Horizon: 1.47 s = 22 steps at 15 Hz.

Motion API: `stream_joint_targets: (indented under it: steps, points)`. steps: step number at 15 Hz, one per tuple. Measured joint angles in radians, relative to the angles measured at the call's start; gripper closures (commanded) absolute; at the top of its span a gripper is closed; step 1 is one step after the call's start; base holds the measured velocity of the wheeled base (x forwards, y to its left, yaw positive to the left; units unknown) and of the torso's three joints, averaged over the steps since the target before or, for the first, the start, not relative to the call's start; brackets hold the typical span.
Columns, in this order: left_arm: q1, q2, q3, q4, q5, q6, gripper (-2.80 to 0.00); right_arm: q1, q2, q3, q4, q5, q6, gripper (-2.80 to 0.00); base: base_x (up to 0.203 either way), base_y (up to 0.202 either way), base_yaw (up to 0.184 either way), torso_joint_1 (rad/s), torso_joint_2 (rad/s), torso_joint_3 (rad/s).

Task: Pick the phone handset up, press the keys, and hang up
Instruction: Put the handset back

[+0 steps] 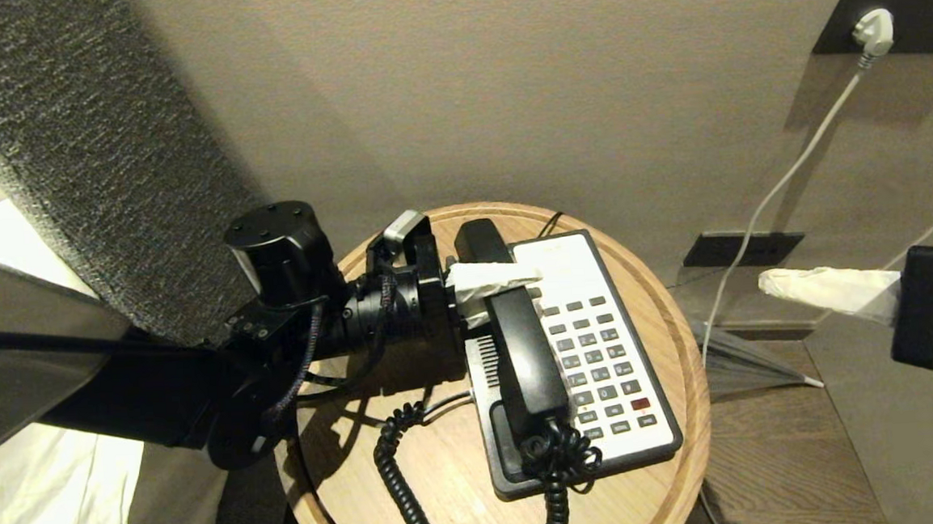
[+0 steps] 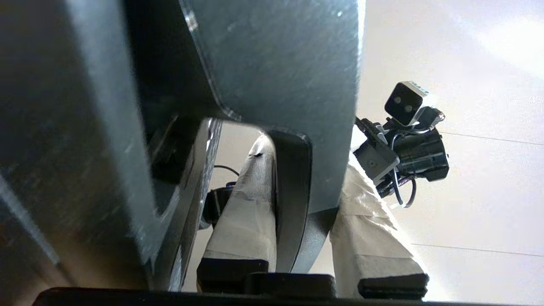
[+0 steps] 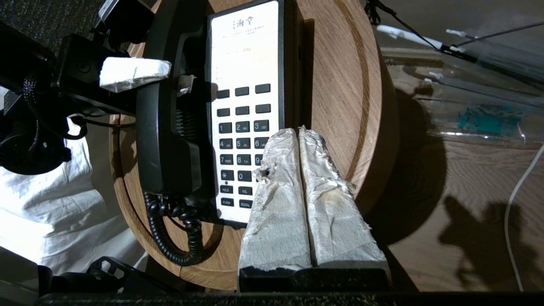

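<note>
The phone handset (image 1: 526,355) (image 3: 163,127), a glossy black bar, sits over the left side of the flat phone base on a round wooden table (image 1: 674,338). Its coiled cord (image 1: 399,477) hangs off the near end. My left gripper (image 1: 508,285) reaches in from the left and is shut on the handset's upper part, with one white-wrapped finger (image 3: 131,73) on each side. In the left wrist view the dark handset (image 2: 293,199) fills the space between the fingers. The keys (image 1: 598,359) (image 3: 241,142) lie uncovered in the cream faceplate. My right gripper (image 1: 772,284) (image 3: 298,132) hovers shut beyond the table's right edge.
A grey fabric panel (image 1: 103,154) and white bedding (image 1: 35,499) stand to the left. On the wall at upper right a white plug (image 1: 873,30) sits in a dark socket plate, and its cable (image 1: 778,186) runs down. A clear plastic item (image 3: 488,119) lies on the wooden surface at right.
</note>
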Motion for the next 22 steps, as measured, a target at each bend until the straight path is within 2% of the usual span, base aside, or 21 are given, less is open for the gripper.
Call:
stream_joint_targets:
  steps: [22]
  points:
    - [0.011,0.03,0.032,-0.058,-0.004,0.007,0.0,0.012,0.006,0.002,0.0,0.001,0.0,0.0,0.0,0.0,0.0,0.0,0.0,0.0]
